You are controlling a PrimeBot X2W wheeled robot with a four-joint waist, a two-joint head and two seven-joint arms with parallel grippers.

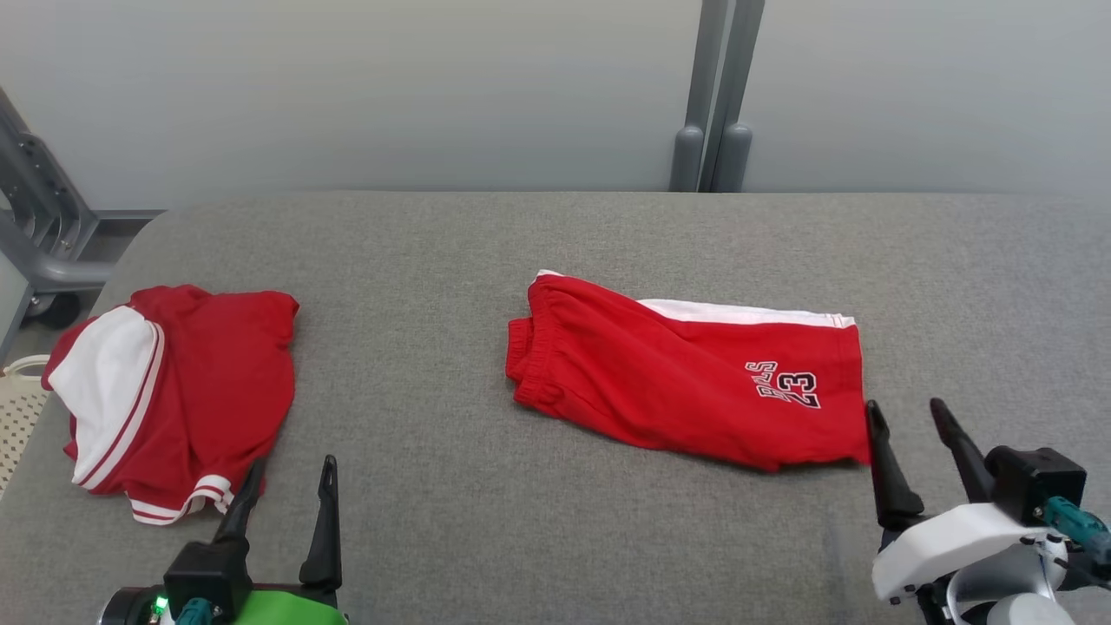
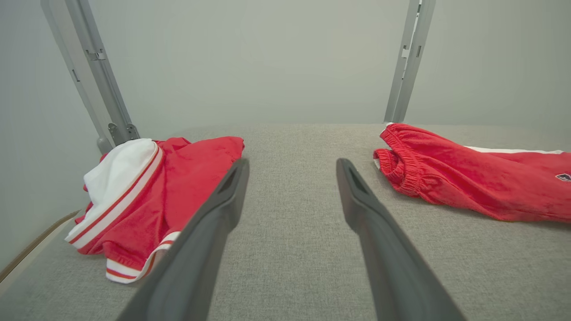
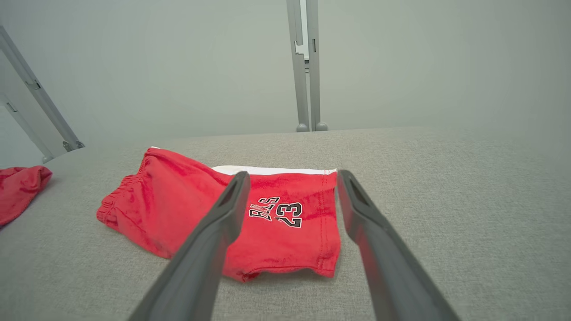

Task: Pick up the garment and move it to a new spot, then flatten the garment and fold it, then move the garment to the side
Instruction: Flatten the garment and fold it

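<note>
At the near edge, left side, my left gripper (image 1: 293, 464) (image 2: 292, 162) has its jaws spread wide and holds nothing. Its left finger (image 1: 243, 499) sits just beside the striped hem of the red and white garment (image 1: 200, 382) (image 2: 178, 187); I can't tell if they touch. That garment is bunched near the table's left edge.

Near right, my right gripper (image 1: 905, 408) (image 3: 292, 174) is also fully spread and empty. Its left finger (image 1: 885, 469) is right against the near-right corner of the red shorts (image 1: 686, 382) (image 3: 178, 209); contact or not, I can't tell.

The shorts lie flat on the grey fabric table (image 1: 486, 521), about centre and slightly right. The waistband is to the left and the leg hem to the right, by my right gripper. A white stripe runs along the far edge, and the "23" print (image 1: 794, 388) (image 3: 287, 212) is at the right end. From the left wrist the shorts (image 2: 468, 183) sit to the right and farther out, well apart from my left gripper.

Far side: two grey upright posts (image 1: 716, 87) against a pale wall, and a grey metal frame (image 1: 35, 217) at far left.
</note>
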